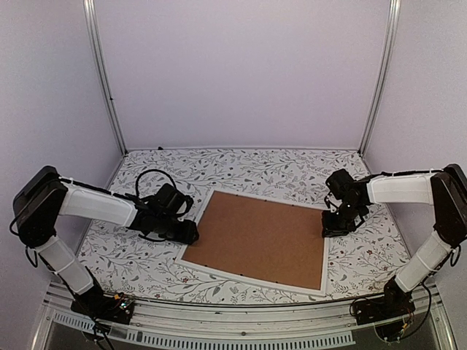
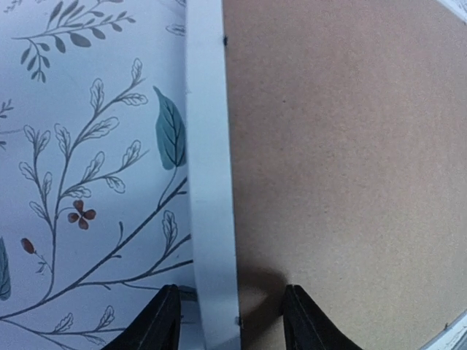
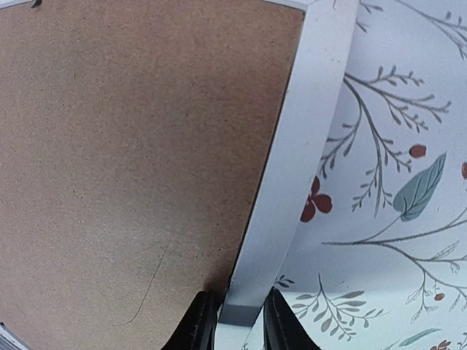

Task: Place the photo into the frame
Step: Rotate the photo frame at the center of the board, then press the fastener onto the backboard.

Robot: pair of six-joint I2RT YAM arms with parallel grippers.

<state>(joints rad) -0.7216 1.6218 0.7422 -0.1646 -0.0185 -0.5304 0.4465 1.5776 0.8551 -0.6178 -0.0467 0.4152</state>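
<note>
My right end effector pinches the frame at its right edge, maybe to stop it sliding; my left end effector sits wide over its left edge.

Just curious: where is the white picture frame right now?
Overhead view: the frame lies flat on the table, brown backing panel inside it, between the left pincer astride its left edge and the right pincer pinching its right edge.

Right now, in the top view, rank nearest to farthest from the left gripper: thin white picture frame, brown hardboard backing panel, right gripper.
1. The thin white picture frame: left rail between fingers of left gripper.
2. The brown hardboard backing panel: just inside that rail.
3. The right gripper: at the opposite rail.
</note>
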